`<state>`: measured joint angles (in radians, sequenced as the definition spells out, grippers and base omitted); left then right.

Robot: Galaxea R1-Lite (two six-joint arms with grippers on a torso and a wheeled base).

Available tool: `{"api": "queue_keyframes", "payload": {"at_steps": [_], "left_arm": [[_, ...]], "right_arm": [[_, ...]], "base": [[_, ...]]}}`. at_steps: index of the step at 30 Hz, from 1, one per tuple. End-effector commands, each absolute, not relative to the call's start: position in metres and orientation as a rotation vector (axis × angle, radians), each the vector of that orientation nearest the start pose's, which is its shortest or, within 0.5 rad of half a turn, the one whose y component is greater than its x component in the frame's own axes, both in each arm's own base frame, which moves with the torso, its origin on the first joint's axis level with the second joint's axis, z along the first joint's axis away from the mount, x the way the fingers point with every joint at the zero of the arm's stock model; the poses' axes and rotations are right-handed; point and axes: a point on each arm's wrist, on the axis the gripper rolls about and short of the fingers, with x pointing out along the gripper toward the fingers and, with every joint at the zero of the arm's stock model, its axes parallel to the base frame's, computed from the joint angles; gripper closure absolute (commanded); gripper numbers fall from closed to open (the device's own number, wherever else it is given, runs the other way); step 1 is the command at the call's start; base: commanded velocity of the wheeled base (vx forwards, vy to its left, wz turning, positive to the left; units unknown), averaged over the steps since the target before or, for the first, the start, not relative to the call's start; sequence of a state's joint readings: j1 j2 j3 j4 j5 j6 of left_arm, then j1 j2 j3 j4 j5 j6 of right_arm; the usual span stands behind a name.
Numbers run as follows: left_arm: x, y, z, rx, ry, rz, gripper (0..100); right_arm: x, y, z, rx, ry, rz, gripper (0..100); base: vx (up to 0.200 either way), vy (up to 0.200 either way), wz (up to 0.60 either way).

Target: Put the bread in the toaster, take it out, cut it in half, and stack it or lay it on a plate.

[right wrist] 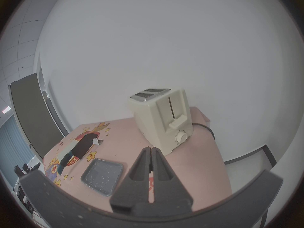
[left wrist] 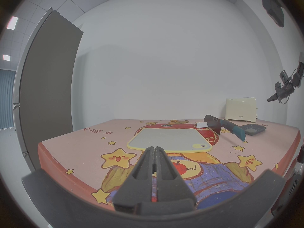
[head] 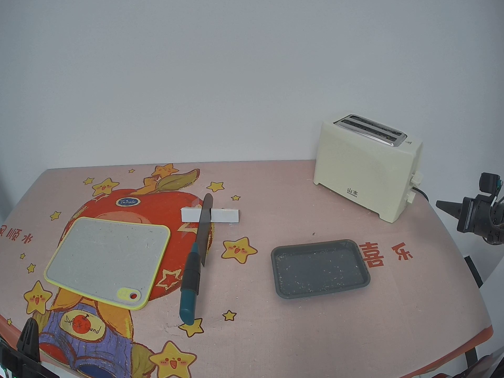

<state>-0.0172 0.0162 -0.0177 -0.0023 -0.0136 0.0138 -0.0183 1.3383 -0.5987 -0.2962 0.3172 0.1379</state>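
Ahead of the left gripper [left wrist: 154, 148], whose fingers are pressed together on nothing, lies a round-cornered table [head: 315, 321] under a pink cloth printed with stars and a big red apple. The gripper sits low at the table's near left corner. A plain white wall [head: 210, 53] closes off the far side, and the left wrist view shows a dark panel [left wrist: 47, 89] standing to this gripper's left under a tiled ceiling.

Just ahead of the left gripper a grey board [head: 105, 258] with a yellow-green rim lies flat. Farther ahead and to its right is a knife [head: 195, 269]. Its teal handle is on the cloth, and its dark blade is tilted up across a small white block [head: 223, 216].

The right gripper [head: 440, 204] is also clenched and empty. It hangs off the table's right edge, above table level, pointing in toward the toaster [head: 362, 177]. The cream toaster stands just ahead of it near the far right corner, its lever and dial end turned to this gripper and its two slots facing up. A black cord [right wrist: 204, 129] runs from the toaster off over the table's right edge. Nearer the robot than the toaster, below and to the left of the right gripper, lies a dark grey tray [head: 320, 269] speckled with crumbs. It is well apart from both the toaster and the knife.
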Motion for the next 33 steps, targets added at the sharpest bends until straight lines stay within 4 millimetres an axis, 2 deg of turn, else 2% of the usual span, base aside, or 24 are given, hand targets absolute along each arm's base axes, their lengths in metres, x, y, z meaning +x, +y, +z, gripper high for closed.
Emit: {"api": "queue_keyframes", "payload": {"at_steps": [1, 13, 24, 33], "left_arm": [[-0.022, 0.0, 0.076, 0.014, 0.012, -0.032, 100], [-0.022, 0.0, 0.076, 0.014, 0.011, -0.032, 100], [-0.022, 0.0, 0.076, 0.014, 0.014, -0.031, 100], [-0.022, 0.0, 0.076, 0.014, 0.012, -0.032, 100]], "right_arm": [[0.203, 0.009, 0.183, 0.204, 0.473, 0.291, 100], [0.221, 0.013, 0.166, 0.205, 0.55, 0.295, 100], [0.217, 0.019, 0.158, 0.187, 0.586, 0.28, 100], [0.227, 0.019, 0.15, 0.184, 0.62, 0.256, 100]], "base": [[0.0, 0.0, 0.0], [0.0, 0.0, 0.0], [0.0, 0.0, 0.0], [0.0, 0.0, 0.0]]}}
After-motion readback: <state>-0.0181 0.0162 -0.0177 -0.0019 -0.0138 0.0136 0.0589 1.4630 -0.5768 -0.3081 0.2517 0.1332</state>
